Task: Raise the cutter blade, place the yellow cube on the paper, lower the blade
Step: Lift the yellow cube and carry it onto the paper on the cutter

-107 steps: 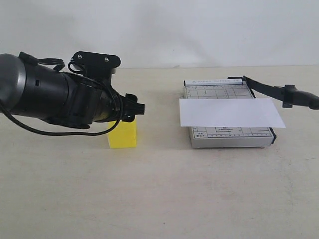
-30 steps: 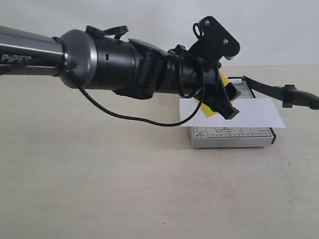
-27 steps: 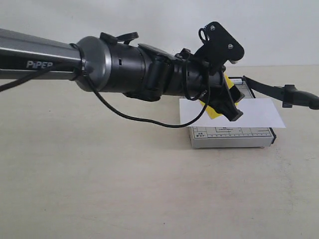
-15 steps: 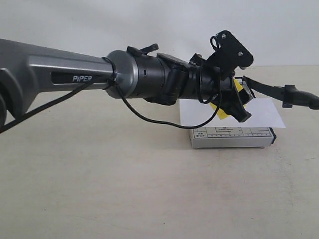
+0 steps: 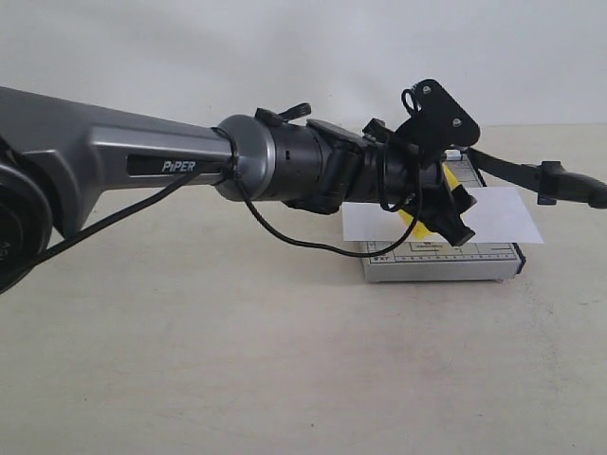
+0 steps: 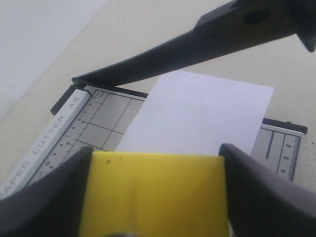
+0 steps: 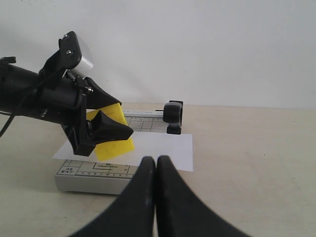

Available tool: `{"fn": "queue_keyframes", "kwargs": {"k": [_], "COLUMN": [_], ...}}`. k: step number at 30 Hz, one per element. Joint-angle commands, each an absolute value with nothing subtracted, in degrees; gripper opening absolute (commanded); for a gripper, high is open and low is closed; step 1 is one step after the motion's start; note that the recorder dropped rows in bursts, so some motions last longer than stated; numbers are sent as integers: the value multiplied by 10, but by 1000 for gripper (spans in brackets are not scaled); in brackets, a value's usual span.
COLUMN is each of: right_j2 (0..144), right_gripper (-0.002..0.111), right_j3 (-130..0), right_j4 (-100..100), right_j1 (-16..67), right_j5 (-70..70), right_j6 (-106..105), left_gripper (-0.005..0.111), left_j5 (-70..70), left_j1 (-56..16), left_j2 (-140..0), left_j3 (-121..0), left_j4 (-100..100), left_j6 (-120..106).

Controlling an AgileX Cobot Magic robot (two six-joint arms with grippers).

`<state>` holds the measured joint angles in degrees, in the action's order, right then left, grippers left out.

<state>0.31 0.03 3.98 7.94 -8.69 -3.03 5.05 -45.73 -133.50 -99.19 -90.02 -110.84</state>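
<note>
My left gripper [image 5: 455, 214] is shut on the yellow cube [image 5: 457, 190], holding it tilted just over the paper [image 5: 507, 216]. In the left wrist view the cube [image 6: 153, 192] fills the span between both fingers of the gripper [image 6: 155, 154], with the paper [image 6: 197, 118] below. The cutter blade [image 5: 560, 182] stands raised off the grey cutter base [image 5: 446, 265]. It crosses the left wrist view as a black bar [image 6: 197, 44]. My right gripper [image 7: 155, 160] is shut on nothing, some way back from the base [image 7: 94, 177], facing the cube [image 7: 111, 136].
The left arm's long grey and black body [image 5: 190, 166] stretches across the table from the left edge. A black cable [image 5: 285, 232] hangs under it. A white wall stands behind the beige table [image 5: 285, 360].
The left arm lifted the cube from the table on the left and carried it right over the paper. In the last second it moved further right and slightly lower. Blade unmoved.
</note>
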Motion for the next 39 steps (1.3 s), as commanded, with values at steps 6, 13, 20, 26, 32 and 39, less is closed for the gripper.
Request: {"fn": "queue_keyframes", "kwargs": {"k": [6,13,20,26,32,39], "right_j2": [0,0,0,0,0,0], "right_gripper": [0,0,0,0,0,0], "right_j3": [0,0,0,0,0,0], "right_j4": [42,42,42,42,42,42], "right_j1": [79,79,79,79,79,79], "right_j5": [-83,-83,-83,-83,-83,-83], "right_j6": [-33,-31,-31,-31,-31,-31], "left_gripper": [5,17,52,55,55,66], "left_j5": [46,36,0,0,0,0], "left_j1": [-459,-459,-459,-459,-459,-459], "left_j2": [-1336,-1336,-1336,-1336,-1336,-1336], "left_j3": [-1000,-1000,-1000,-1000,-1000,-1000], "left_j4": [-901,-901,-901,-901,-901,-901], "left_j6": [-1110,-1110,-1110,-1110,-1110,-1110]}}
